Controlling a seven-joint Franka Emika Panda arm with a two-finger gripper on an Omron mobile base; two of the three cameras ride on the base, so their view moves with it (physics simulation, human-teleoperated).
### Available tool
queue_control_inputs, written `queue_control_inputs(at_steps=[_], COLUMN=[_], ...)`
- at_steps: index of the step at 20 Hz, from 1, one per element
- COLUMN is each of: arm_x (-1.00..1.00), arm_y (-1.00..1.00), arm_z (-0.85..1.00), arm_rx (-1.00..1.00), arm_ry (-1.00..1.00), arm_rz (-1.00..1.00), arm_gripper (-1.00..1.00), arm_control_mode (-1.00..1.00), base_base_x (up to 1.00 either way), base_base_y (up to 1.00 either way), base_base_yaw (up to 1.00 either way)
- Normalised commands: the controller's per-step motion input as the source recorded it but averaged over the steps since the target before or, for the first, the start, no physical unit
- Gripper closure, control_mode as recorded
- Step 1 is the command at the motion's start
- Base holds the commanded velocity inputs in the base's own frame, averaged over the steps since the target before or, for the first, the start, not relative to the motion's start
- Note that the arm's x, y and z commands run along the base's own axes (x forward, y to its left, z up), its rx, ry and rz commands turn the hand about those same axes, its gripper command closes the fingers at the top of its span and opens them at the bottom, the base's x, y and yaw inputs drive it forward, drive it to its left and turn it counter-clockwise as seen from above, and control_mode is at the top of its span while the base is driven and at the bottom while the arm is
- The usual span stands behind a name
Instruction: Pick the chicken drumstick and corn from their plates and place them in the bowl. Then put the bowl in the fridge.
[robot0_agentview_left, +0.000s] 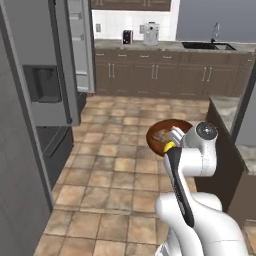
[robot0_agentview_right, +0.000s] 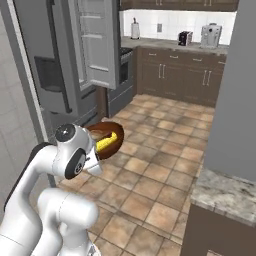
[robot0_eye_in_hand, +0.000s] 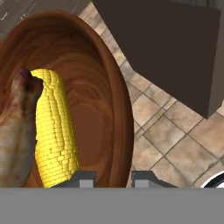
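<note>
Holding the bowl (robot0_eye_in_hand: 100, 109) by its rim, the hand (robot0_eye_in_hand: 113, 179) has its two fingers narrowed on the wooden wall, one tip inside and one outside, as the hand view shows. The bowl is in the air above the tiled floor (robot0_agentview_left: 115, 170), carried at the end of the white arm (robot0_agentview_left: 192, 150), well clear of any table. Inside it lie the corn (robot0_eye_in_hand: 54, 131) and the chicken drumstick (robot0_eye_in_hand: 15, 131), side by side and touching, the corn nearer the middle of the bowl and the drumstick against the wall.

From the left base view the bowl (robot0_agentview_left: 162, 132) sits just ahead of the arm's wrist, with a pale lump of meat and a bit of yellow visible in it. From the right base view the corn (robot0_agentview_right: 107, 142) shows over the bowl's (robot0_agentview_right: 107, 131) near edge.

The fridge (robot0_agentview_left: 45, 85) stands to the left with its door (robot0_agentview_right: 97, 42) swung open, white shelves showing on the door's inner side. It is apart from the bowl, across a stretch of floor. Dark brown cabinets (robot0_agentview_left: 165, 72) line the far wall.
</note>
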Motion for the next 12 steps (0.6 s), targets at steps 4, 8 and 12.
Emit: queue_control_inputs(at_steps=[4,8,12], arm_x=[0.0,0.0,0.0], arm_y=[0.0,0.0,0.0], arm_z=[0.0,0.0,0.0], arm_rx=[0.0,0.0,0.0], arm_ry=[0.0,0.0,0.0], arm_rz=[0.0,0.0,0.0], arm_gripper=[1.0,1.0,1.0], arm_control_mode=[1.0,1.0,1.0], base_base_x=[0.72,0.72,0.72], base_base_y=[0.14,0.17,0.17], base_base_yaw=[-0.27,-0.18,-0.06])
